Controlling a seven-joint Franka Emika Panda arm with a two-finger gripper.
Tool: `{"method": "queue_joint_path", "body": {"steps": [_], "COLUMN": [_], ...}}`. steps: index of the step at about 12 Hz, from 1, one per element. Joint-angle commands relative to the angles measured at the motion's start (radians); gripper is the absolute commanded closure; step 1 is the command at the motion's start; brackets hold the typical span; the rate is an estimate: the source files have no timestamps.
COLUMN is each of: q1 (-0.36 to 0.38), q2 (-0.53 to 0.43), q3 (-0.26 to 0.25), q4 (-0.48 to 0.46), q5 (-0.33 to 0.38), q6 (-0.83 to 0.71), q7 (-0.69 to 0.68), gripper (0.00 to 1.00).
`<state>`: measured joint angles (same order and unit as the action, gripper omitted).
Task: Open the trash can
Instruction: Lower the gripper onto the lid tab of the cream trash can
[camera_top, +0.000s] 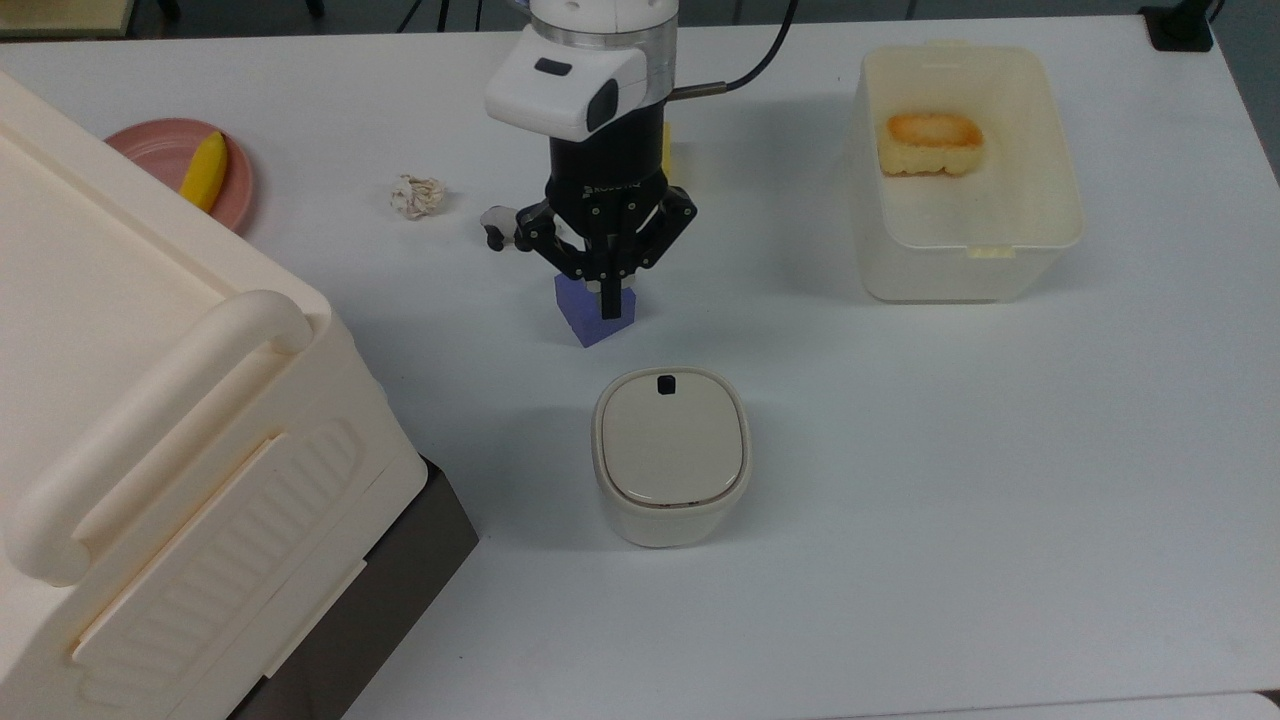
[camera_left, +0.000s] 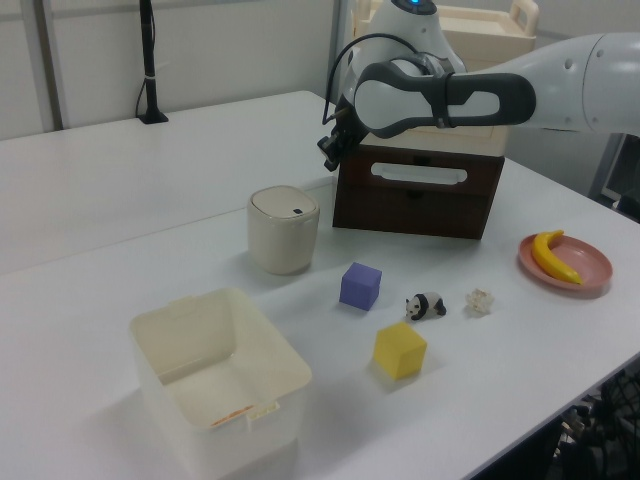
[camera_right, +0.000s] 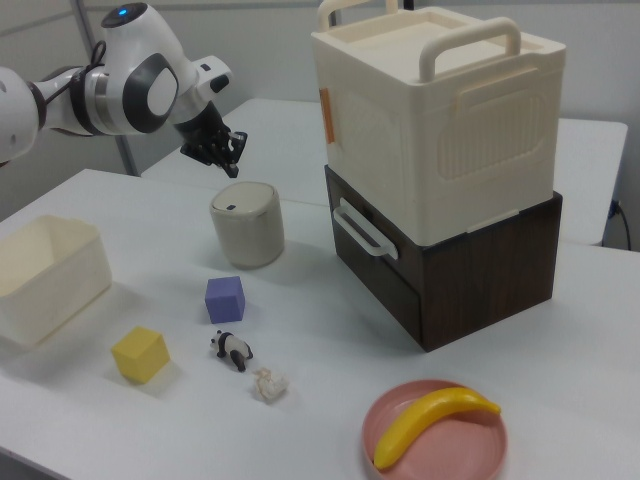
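Hiding purple cube (camera_top: 585, 318) partly, gripper (camera_top: 610, 300) above; trash can (camera_top: 670, 455) lidded.

The arm (camera_left: 560, 75) wears smooth white shells with rounded joints, split by a dark grey band (camera_left: 470, 85) along one link. A small blue light (camera_right: 124, 14) glows on the joint cap. In the top view, a white boxy housing (camera_top: 565, 85) with two dark oval insets sits on the wrist, and a black cable (camera_top: 760, 55) leaves it toward 2 o'clock. Below is a black cylinder with faint lettering, then the black tool (camera_top: 608, 300) with angular, screw-dotted linkages.
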<state>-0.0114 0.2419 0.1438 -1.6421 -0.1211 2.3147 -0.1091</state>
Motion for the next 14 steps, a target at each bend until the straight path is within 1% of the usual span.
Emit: {"method": "queue_joint_path", "body": {"steps": [1,4,7,9,11,14], "q1": [0.004,0.002,-0.004,-0.005,-0.005,-0.005], "q2": [0.019,0.045,0.051,0.075,0.097,0.122], "q3": [0.017,0.031,0.033,0.033,0.033,0.033], "q4": [-0.01,-0.009,-0.005,-0.001,-0.004,0.01], "q5": [0.031,0.027,0.032,0.037,0.037,0.034], "q6": [0.018,0.043,0.045,0.057,0.138,0.141], "q7": [-0.032,-0.046,-0.098,-0.104,-0.103,-0.116], "gripper": [1.0,1.0,1.0,1.0,1.0,1.0]}}
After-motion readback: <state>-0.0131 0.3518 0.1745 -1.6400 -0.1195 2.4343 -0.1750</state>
